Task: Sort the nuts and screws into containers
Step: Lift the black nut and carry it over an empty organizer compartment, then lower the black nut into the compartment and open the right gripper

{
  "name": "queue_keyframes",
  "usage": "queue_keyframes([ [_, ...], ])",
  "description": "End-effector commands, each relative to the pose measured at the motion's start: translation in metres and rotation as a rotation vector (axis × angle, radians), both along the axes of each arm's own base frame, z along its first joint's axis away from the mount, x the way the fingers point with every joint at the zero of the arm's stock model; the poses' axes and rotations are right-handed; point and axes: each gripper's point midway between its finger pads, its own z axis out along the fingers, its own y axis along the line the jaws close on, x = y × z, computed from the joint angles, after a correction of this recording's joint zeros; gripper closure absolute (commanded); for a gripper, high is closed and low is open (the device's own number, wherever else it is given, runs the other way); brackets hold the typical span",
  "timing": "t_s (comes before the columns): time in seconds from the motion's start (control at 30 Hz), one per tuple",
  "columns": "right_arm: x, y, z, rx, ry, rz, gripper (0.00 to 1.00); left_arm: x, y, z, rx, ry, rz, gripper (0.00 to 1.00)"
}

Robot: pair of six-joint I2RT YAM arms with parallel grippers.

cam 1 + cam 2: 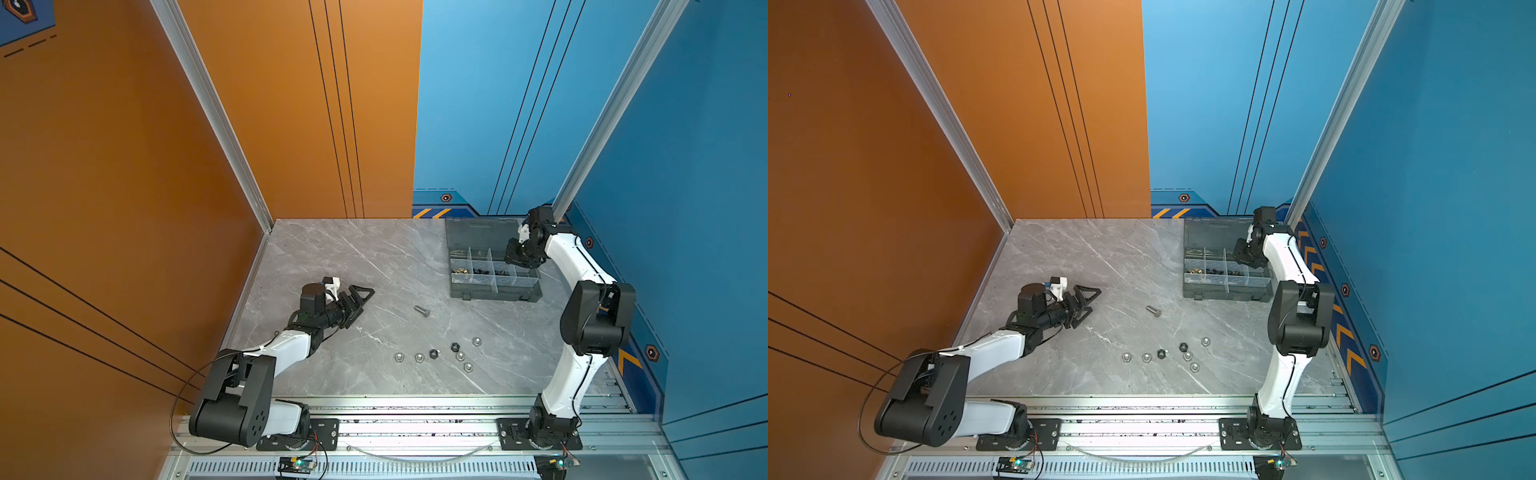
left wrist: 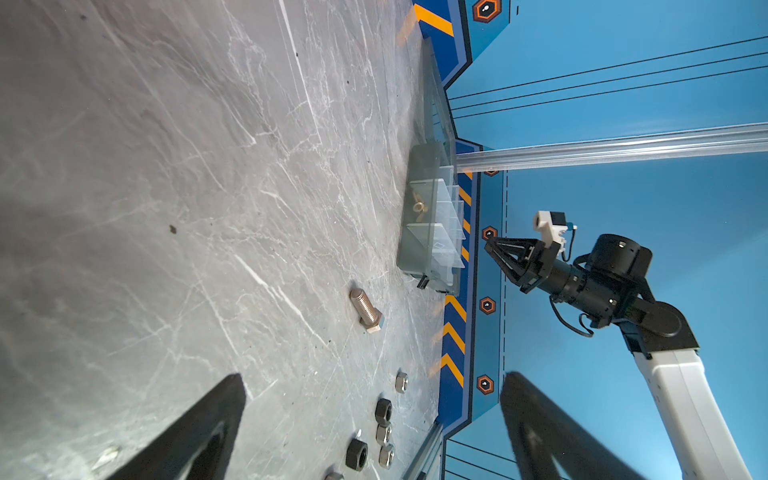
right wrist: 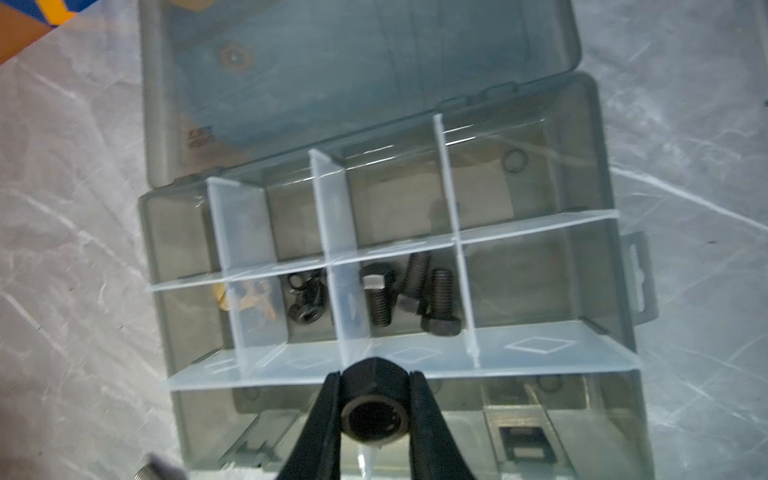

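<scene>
We see the right gripper (image 3: 375, 376) clamped on 1 black hex nut (image 3: 374, 405), its 2 fingers pressed against opposite flats with the threaded bore facing the wrist camera. In both top views this gripper (image 1: 515, 254) hangs over the right part of the open organiser box (image 1: 494, 293), so the nut is above the box, not in a compartment. From the right wrist, just past the held nut, a clear divider (image 3: 345, 291) separates a compartment with 3 black bolts (image 3: 409, 297) from another with small black nuts (image 3: 305, 299); brass pieces (image 3: 245, 299) lie 1 compartment further. The left gripper (image 1: 360, 300) sits low over the table (image 1: 332, 249) on the left, jaws wide apart and empty. The silver bolt (image 1: 422, 311) lies between it and the box, touching neither. 7 loose nuts (image 1: 460, 356), 5 silver and 2 black, lie scattered nearer the front edge, well apart from both grippers.
</scene>
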Motion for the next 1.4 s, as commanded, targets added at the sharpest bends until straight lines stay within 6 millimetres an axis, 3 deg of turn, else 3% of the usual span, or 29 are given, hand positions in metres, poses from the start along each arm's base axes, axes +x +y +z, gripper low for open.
queue_keyframes([
  [0.0, -0.001, -0.025, -0.008, -0.037, 0.046, -0.065, 0.99, 0.005, -0.003, 0.012, -0.009, -0.032, -0.008, 0.02],
  [0.37, -0.001, -0.069, -0.02, -0.136, 0.089, -0.133, 0.99, 0.002, -0.003, 0.014, -0.012, -0.037, -0.006, 0.02],
  [0.4, -0.002, -0.071, -0.035, -0.132, 0.125, -0.134, 0.98, 0.002, -0.003, 0.014, -0.012, -0.035, -0.004, 0.02],
  [0.43, 0.004, -0.074, -0.029, -0.133, 0.105, -0.133, 0.98, 0.003, -0.003, 0.014, -0.012, -0.036, -0.004, 0.02],
  [0.73, 0.006, -0.075, -0.048, -0.125, 0.152, -0.116, 0.93, 0.001, -0.004, 0.016, -0.012, -0.042, -0.005, 0.02],
  [0.87, 0.006, -0.072, -0.053, -0.123, 0.165, -0.104, 0.83, 0.001, -0.004, 0.017, -0.013, -0.044, -0.004, 0.02],
  [1.17, 0.002, -0.062, -0.033, -0.12, 0.141, -0.046, 0.56, -0.001, -0.004, 0.016, -0.011, -0.045, -0.007, 0.02],
  [1.33, -0.005, -0.045, -0.009, -0.089, 0.105, 0.006, 0.53, -0.001, -0.003, 0.016, -0.01, -0.045, -0.004, 0.02],
  [1.37, -0.007, -0.038, 0.004, -0.081, 0.077, 0.022, 0.53, -0.001, -0.003, 0.016, -0.011, -0.047, -0.004, 0.02],
])
